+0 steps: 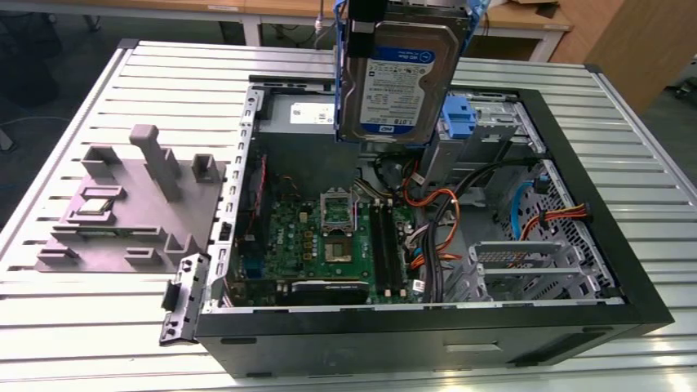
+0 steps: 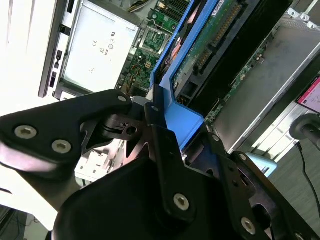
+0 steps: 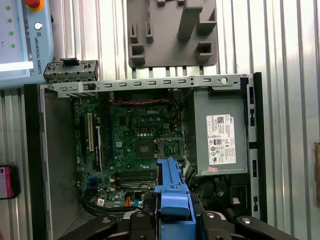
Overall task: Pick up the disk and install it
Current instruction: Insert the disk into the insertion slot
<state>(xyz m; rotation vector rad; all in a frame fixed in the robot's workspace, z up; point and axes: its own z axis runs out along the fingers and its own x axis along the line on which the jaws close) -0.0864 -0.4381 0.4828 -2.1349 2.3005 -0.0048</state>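
Note:
The disk, a silver-grey hard drive with a white-and-blue label in a blue carrier bracket, hangs upright in the air over the back of the open computer case. In both wrist views my gripper is shut on the blue bracket at the disk's upper end, with black fingers on either side of it. The disk's circuit-board side faces the second wrist view. Below it lie the motherboard and the power supply.
A grey moulded fixture with a small silver chip sits on the slatted table at the exterior view's left. Inside the case are a blue-handled caddy, orange cables and a metal drive cage. A teach pendant lies beside the case.

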